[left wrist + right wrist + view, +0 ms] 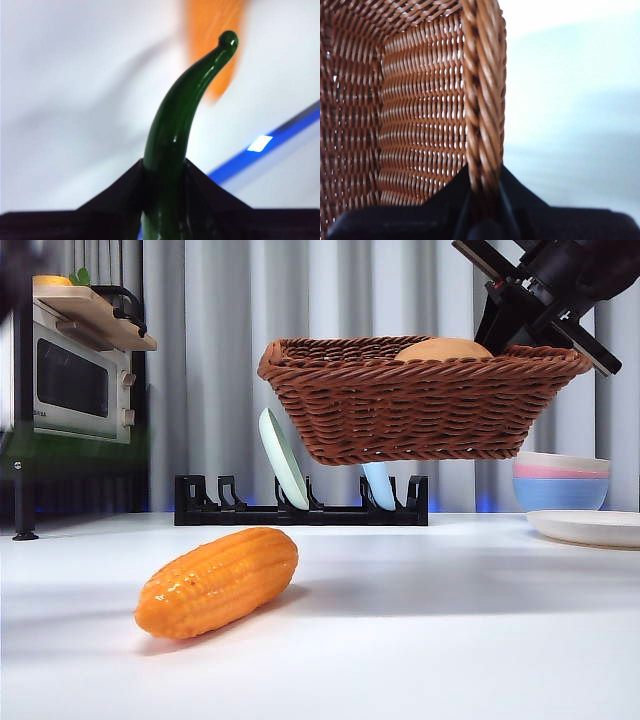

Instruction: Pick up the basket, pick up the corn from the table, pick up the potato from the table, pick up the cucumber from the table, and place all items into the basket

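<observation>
The right gripper point(482, 200) pinches the braided rim of the basket point(420, 405), holding it in the air, clear of the table point(420, 640). The potato point(443, 350) shows above the basket's rim, inside it. The left gripper point(165, 180) is clamped on the cucumber point(180, 115) — its curved tip points toward the blurred corn point(218, 581), which lies on the table, below and beside the lifted basket.

A mock kitchen set on a white table point(420, 640). A toaster oven point(70, 385) stands far left on a shelf, a black dish rack point(300, 505) holds plates against grey curtains point(210, 360), and stacked bowls point(560, 480) sit far right.
</observation>
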